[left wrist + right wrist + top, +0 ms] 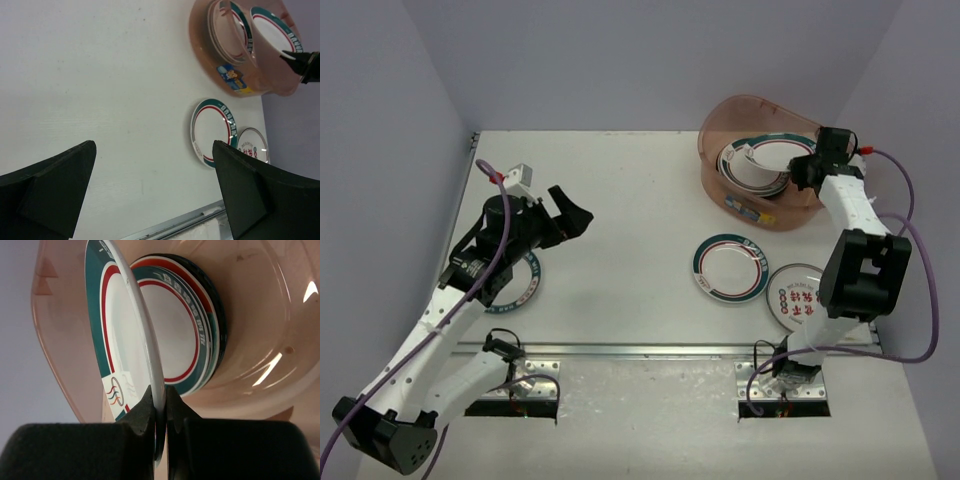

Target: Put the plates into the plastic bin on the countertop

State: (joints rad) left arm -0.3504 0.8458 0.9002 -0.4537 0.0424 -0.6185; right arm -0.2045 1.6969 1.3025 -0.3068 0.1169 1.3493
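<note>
The pinkish plastic bin (712, 128) stands at the back right of the white countertop (640, 200). A stack of plates (745, 175) lies inside it. My right gripper (803, 168) is shut on the rim of a teal-and-red rimmed plate (117, 335), held tilted inside the bin over the stack (175, 320). Two more plates lie on the table: a teal-and-red one (731, 267) and a red-lettered one (797, 297). Another plate (523, 288) shows partly under my left arm. My left gripper (570, 215) hangs open and empty above the left of the table.
A metal strip (650, 350) runs along the near edge of the countertop, with the arm bases in front of it. Lavender walls close in the left, back and right sides. In the left wrist view the bin (250, 82) and the two loose plates (212, 131) lie far right.
</note>
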